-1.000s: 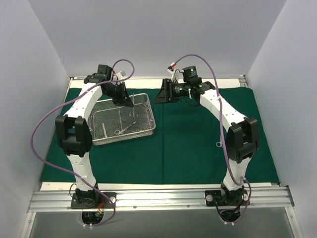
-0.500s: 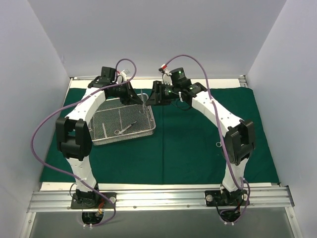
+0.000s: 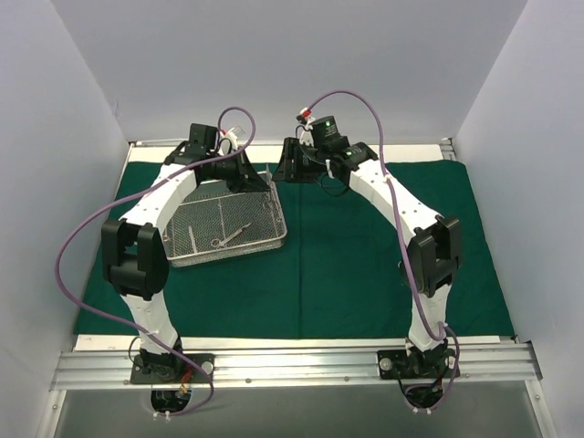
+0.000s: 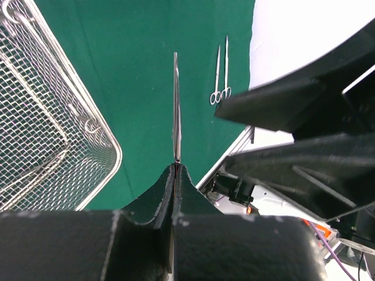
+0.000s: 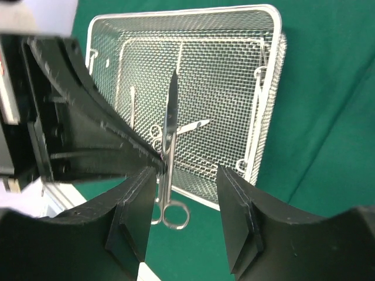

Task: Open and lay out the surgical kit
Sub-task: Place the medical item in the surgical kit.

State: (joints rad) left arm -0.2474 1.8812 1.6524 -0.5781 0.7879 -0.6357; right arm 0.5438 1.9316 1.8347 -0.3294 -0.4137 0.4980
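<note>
The left gripper is clenched on the scissors near the worktop's far edge, just beside the mesh tray. The right gripper fingers stand spread on either side of them, apparently without contact.

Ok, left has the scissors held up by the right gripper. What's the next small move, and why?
Probably close the right gripper on the scissors. Its jaws stand open and the ring handles appear to hang between them, while the left gripper is shut on the scissors, so a handover looks ready.

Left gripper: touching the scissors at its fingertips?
Touching. The left wrist view shows the left gripper pinched shut on the scissors, seen edge-on, no gap.
</note>
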